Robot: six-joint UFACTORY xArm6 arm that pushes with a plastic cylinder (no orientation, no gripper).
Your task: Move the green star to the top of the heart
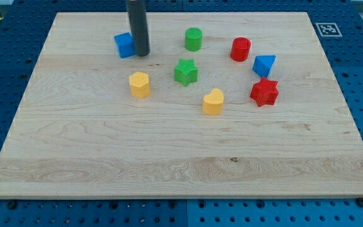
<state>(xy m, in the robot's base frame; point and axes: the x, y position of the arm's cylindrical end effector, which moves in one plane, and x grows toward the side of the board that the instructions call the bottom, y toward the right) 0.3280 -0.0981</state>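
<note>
The green star (185,72) lies near the middle of the wooden board (181,157). The yellow heart (213,101) lies below it and to its right, a small gap apart. My tip (142,53) rests on the board at the view's upper left, right beside the blue cube (125,45), and to the left of and above the green star.
A green cylinder (193,39) stands above the star. A yellow hexagonal block (139,84) lies left of it. At the right are a red cylinder (240,48), a blue triangular block (263,65) and a red star (264,92).
</note>
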